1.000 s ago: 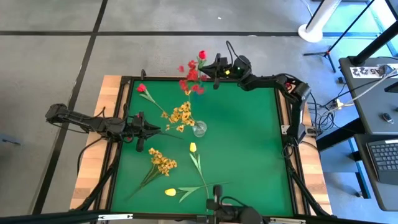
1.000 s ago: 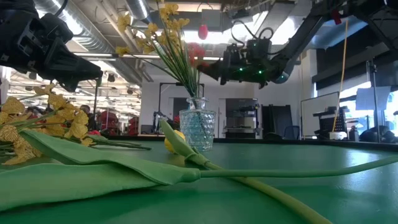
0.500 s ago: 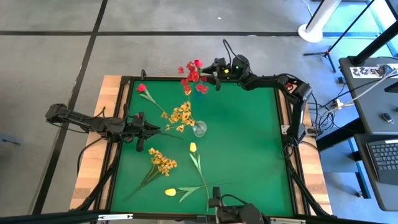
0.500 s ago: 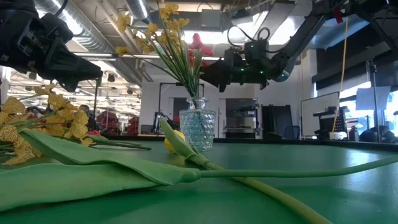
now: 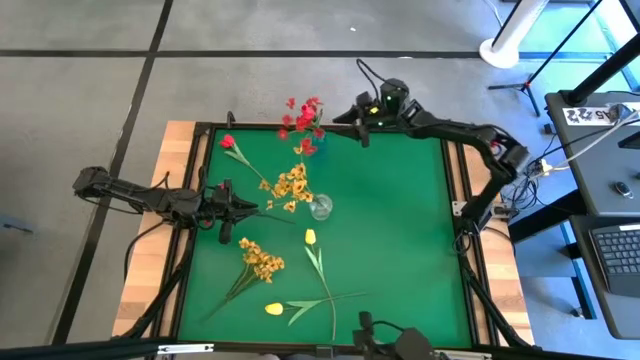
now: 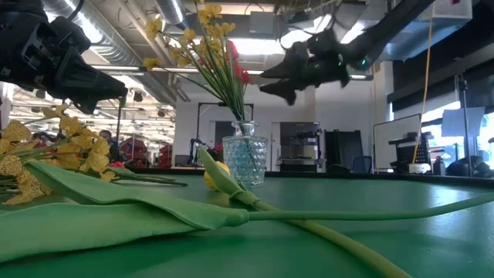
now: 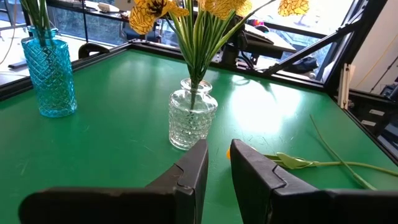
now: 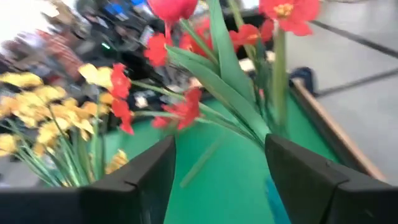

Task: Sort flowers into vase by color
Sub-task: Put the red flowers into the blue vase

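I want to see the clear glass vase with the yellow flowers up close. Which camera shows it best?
The left wrist view: the clear glass vase stands close, whole and sharp, green stems inside. The low view shows the vase too, partly behind a leaf. From the high view it is just a tiny spot. The right wrist view doesn't show it clearly.

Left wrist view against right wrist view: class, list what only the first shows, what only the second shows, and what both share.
Only the left wrist view: a clear glass vase holding green stems, a blue vase, and a loose stem lying on the table. Only the right wrist view: the red flowers, close ahead of the open right gripper. Both: yellow blossoms and the green table.
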You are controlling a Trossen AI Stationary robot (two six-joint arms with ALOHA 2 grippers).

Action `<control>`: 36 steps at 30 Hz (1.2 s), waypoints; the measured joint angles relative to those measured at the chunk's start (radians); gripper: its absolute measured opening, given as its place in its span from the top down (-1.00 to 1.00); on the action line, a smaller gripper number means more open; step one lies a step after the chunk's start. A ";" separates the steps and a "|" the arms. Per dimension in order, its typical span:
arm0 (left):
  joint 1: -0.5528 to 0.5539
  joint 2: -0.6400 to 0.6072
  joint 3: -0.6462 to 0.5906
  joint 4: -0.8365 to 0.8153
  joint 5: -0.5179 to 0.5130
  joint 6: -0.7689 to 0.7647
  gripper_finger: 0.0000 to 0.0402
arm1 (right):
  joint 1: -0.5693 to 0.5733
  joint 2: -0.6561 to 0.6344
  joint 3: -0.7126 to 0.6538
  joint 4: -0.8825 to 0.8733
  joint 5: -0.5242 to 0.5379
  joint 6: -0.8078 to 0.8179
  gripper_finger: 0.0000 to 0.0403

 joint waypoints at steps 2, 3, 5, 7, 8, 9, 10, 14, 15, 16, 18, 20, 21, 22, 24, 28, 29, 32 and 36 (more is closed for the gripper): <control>0.000 0.000 0.000 0.000 0.000 0.000 0.67 | 0.000 -0.056 0.000 -0.104 0.061 -0.057 -0.20; 0.000 0.000 0.000 0.000 0.000 0.000 0.67 | 0.001 -0.088 0.000 -0.152 0.088 -0.080 -0.20; 0.000 0.000 0.000 0.000 0.000 0.000 0.67 | 0.012 -0.152 0.000 -0.254 0.140 -0.102 -0.20; 0.000 0.000 0.000 0.000 0.000 0.000 0.67 | 0.042 -0.209 0.000 -0.332 0.184 -0.116 -0.20; 0.000 0.000 0.000 0.000 0.000 0.000 0.67 | 0.062 -0.235 0.000 -0.369 0.194 -0.125 -0.20; 0.000 0.000 0.000 0.000 0.000 0.000 0.67 | 0.091 -0.260 0.000 -0.403 0.203 -0.132 -0.20; 0.000 0.000 0.000 0.000 0.000 0.000 0.67 | 0.126 -0.280 0.000 -0.426 0.216 -0.140 -0.20; 0.000 0.000 0.000 0.000 0.000 0.000 0.67 | 0.286 -0.333 0.000 -0.523 0.305 -0.177 -0.19; 0.000 0.000 0.000 0.000 0.000 0.000 0.67 | 0.333 -0.339 0.000 -0.542 0.327 -0.187 -0.19; 0.000 0.000 0.000 0.000 0.000 0.000 0.67 | 0.377 -0.343 0.000 -0.562 0.348 -0.200 -0.19; 0.000 0.000 0.000 0.000 0.000 0.000 0.67 | 0.464 -0.344 0.000 -0.600 0.386 -0.214 -0.19; 0.000 0.000 0.000 0.000 0.000 0.000 0.67 | 0.547 -0.344 -0.001 -0.629 0.425 -0.220 -0.19; 0.000 0.000 0.000 0.000 0.000 0.000 0.67 | 0.587 -0.344 -0.008 -0.625 0.449 -0.220 -0.19; 0.000 0.000 0.000 0.003 0.000 0.000 0.67 | 0.628 -0.345 -0.019 -0.616 0.476 -0.219 -0.19; 0.000 0.000 0.000 0.015 0.000 0.000 0.67 | 0.699 -0.344 -0.045 -0.610 0.539 -0.207 -0.19; 0.000 0.000 0.000 0.059 0.000 -0.003 0.67 | 0.805 -0.344 -0.096 -0.553 0.680 -0.153 -0.19; 0.000 0.000 0.000 0.074 0.000 -0.007 0.67 | 0.824 -0.344 -0.111 -0.536 0.709 -0.139 -0.19; 0.000 0.000 0.000 0.113 0.000 -0.008 0.67 | 0.868 -0.344 -0.143 -0.485 0.763 -0.097 -0.19; 0.000 0.000 0.000 0.131 0.000 -0.008 0.67 | 0.904 -0.344 -0.163 -0.466 0.810 -0.066 -0.19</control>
